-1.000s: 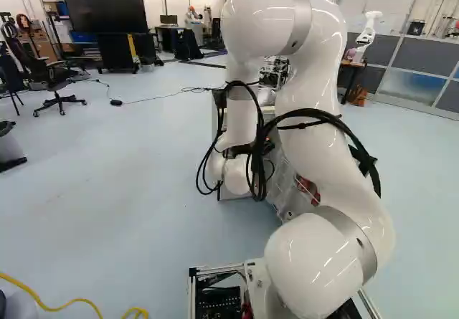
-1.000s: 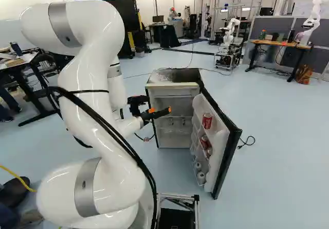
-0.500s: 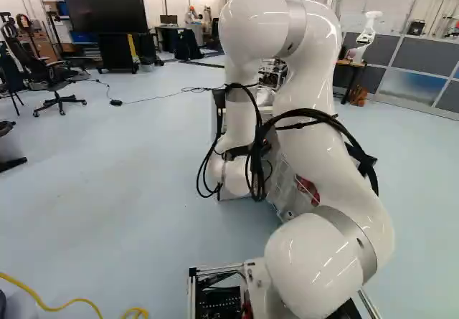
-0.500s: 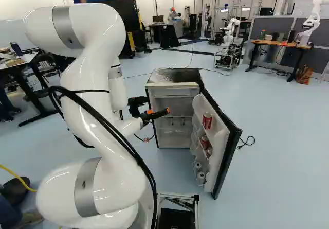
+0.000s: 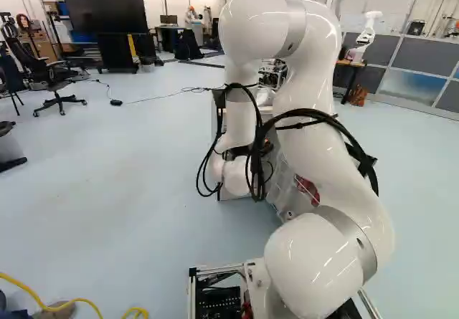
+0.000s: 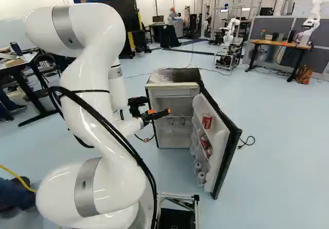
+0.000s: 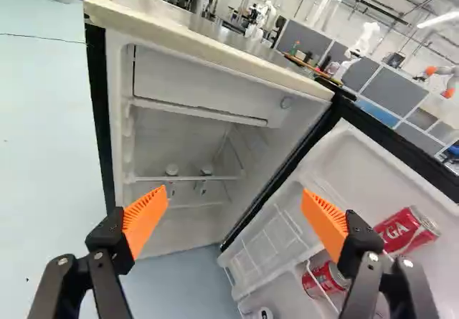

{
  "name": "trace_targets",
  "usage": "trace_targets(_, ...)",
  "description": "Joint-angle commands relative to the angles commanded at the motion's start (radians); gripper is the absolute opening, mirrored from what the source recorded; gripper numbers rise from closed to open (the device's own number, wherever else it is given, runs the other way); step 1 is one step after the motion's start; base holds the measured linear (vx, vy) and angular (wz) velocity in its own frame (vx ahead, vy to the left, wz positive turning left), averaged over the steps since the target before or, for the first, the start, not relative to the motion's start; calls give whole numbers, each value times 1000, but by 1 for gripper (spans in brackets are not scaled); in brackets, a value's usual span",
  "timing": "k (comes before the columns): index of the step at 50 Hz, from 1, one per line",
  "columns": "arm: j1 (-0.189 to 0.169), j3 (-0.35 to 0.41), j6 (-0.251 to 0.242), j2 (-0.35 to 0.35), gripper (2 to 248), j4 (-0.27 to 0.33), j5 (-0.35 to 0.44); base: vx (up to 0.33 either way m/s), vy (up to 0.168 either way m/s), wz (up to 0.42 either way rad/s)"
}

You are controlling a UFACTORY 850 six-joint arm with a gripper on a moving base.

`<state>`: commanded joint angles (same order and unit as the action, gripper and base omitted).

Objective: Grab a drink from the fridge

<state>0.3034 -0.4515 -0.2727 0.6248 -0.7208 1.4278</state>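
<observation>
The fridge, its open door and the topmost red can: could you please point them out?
Fridge (image 6: 177, 75): right base view, on its top.
Open door (image 6: 224, 162): right base view, on its dark edge.
Topmost red can (image 7: 401, 232): wrist view, on its side.

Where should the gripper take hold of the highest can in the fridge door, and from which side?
Probably around the upper half of the red can: it stands upright with its round side showing. The open gripper would best come in level from the door's open inner side, one finger on each flank, since the door backs the can.
</observation>
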Motion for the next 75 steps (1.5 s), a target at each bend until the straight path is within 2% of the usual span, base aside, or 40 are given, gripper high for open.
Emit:
trace_targets(27,-9,-11,0,6,247,-138,0,0,0,0)
trace_targets(75,-89,-108,0,55,247,-386,0,0,0,0)
